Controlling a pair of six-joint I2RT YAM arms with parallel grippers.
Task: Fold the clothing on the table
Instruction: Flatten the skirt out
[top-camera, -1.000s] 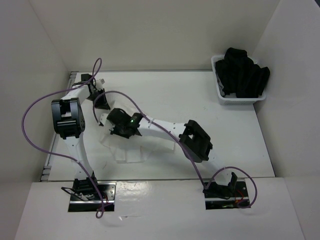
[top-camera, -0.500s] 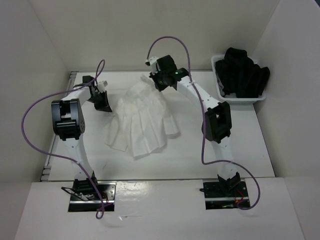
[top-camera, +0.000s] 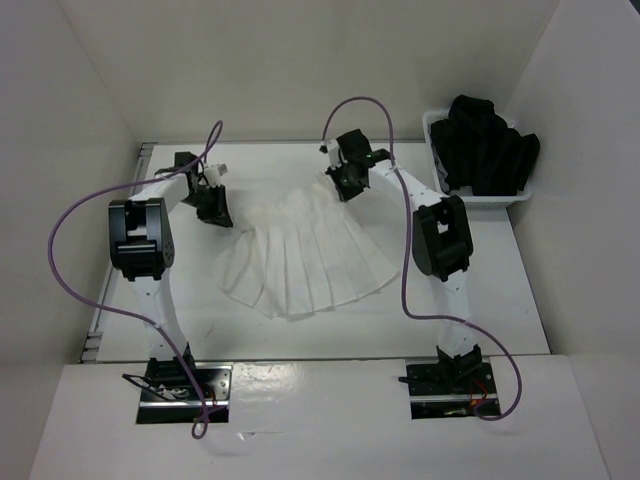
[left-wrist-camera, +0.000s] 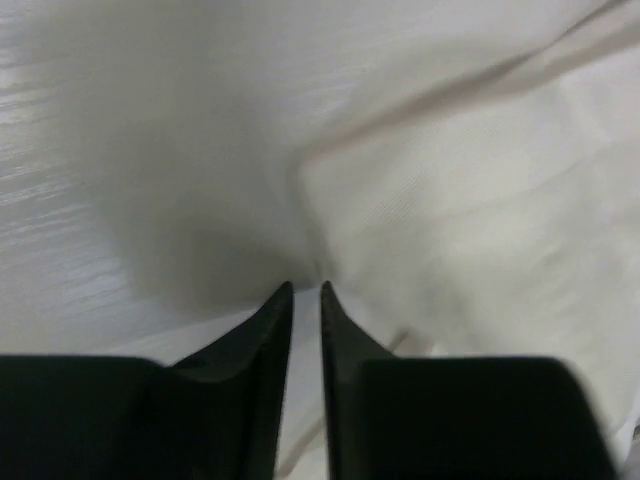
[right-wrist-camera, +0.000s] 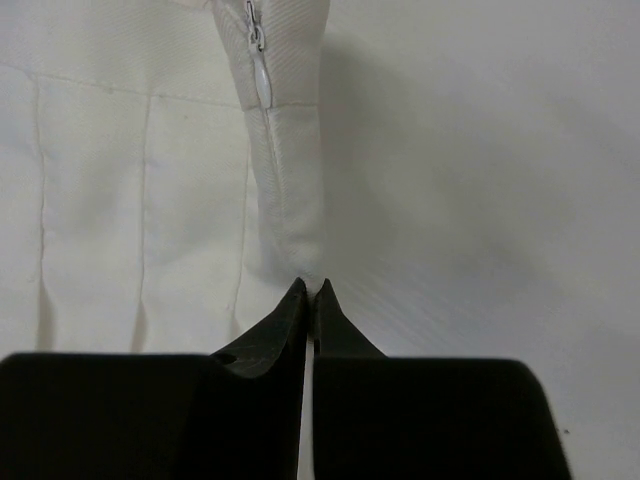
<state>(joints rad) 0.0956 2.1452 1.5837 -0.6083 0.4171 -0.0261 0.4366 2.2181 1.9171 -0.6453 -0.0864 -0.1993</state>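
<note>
While white pleated fabric skirt (top-camera: 305, 262) fans across white desk (top-camera: 470, 290) | step: spreading | right gripper (right-wrist-camera: 308, 288) clamps side edge, left gripper (left-wrist-camera: 305, 290) unclear | next: fold over

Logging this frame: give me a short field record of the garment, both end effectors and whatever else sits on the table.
clothing: white pleated skirt, spread in a fan, not yet folded
left end effector: at the waist's left corner, tips slightly apart, grip unclear
right end effector: shut on the skirt's side edge, below the zipper
table: white, skirt lying mid-table
other: basket holding black garments, far right corner
</note>
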